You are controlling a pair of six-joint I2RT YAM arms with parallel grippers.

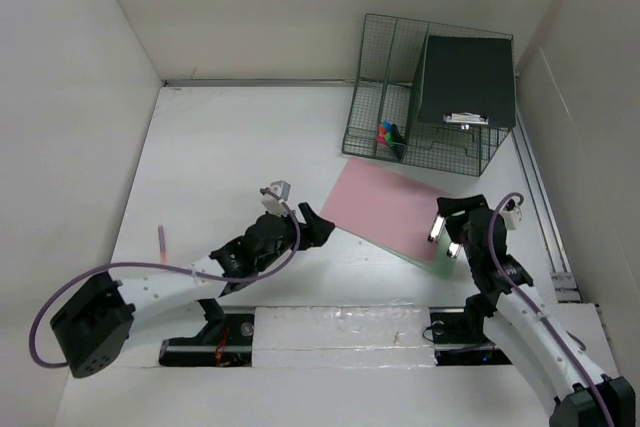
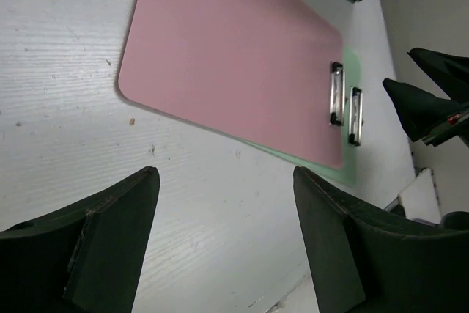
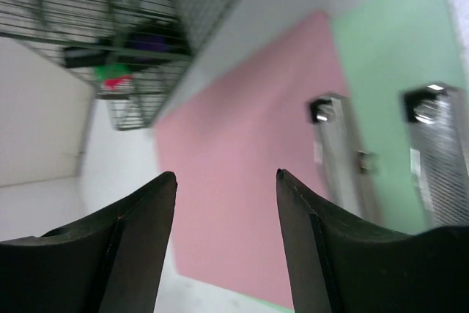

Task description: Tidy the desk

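Shows a large flat matte white table [image 1: 230,147], faintly speckled, with left gripper [image 2: 226,177] and right gripper [image 3: 226,177] jaws apart, empty.

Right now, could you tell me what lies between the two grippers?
A pink clipboard stacked on a green clipboard, between left gripper and right gripper; the top view shows it.

Plain white walls [image 1: 260,7] enclose the white desk [image 1: 230,147] on three sides.

left tool [image 1: 318,226] spread wide, right tool [image 1: 447,234] parted, both empty
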